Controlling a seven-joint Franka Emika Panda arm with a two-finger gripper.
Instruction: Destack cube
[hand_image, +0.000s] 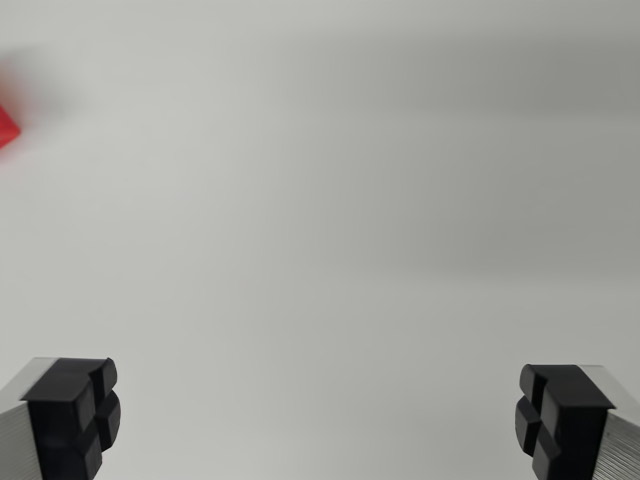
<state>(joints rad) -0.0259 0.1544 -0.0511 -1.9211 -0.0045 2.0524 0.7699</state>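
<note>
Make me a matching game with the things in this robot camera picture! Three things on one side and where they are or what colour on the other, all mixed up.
Things:
1. red cube
2. table
3. gripper fingers

Descriptions:
A. black pads at the bottom corners, wide apart
B. plain white, fills most of the picture
C. only a corner peeks in at the wrist view's left edge

Pairs: 1-C, 2-B, 3-A

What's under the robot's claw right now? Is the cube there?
Under the open gripper there is only bare white table. A red corner peeks in at the wrist view's left edge; the rest is cut off.
</note>
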